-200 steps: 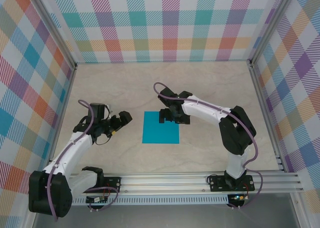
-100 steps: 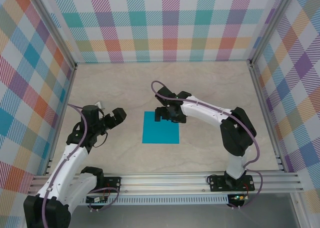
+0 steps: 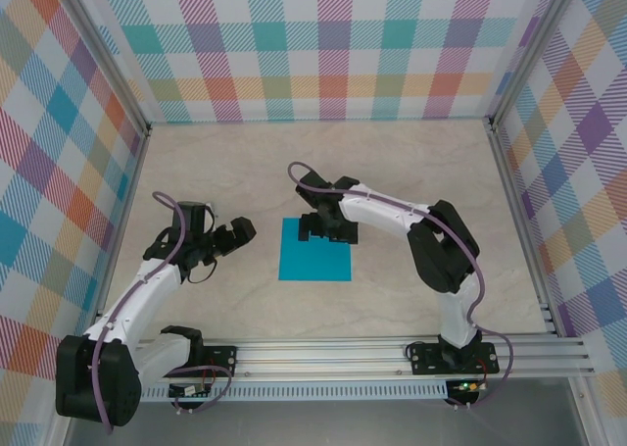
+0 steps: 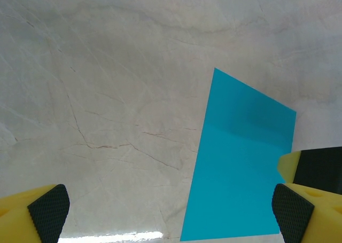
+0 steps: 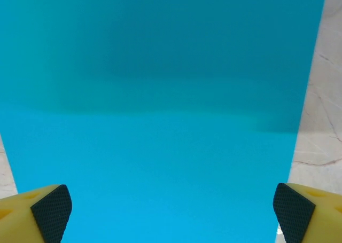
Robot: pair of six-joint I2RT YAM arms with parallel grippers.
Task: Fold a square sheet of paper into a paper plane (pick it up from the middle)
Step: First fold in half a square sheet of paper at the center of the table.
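The top camera hangs high above and behind me, looking down over the whole pale marble-patterned bench [image 3: 245,172]. My left wrist camera looks down past my left claw [image 4: 171,213] from farther up, with the flat square teal-blue paper sheet [image 4: 240,168] at the lower right of its frame. My right wrist camera sits much nearer, looking down past my right claw [image 5: 172,208], the sheet spanning most of its frame. All three views share that sheet.

Lab robot cell: plaid walls [image 3: 333,44], marble-look tabletop [image 3: 245,162], aluminium mounting rail [image 3: 323,353].
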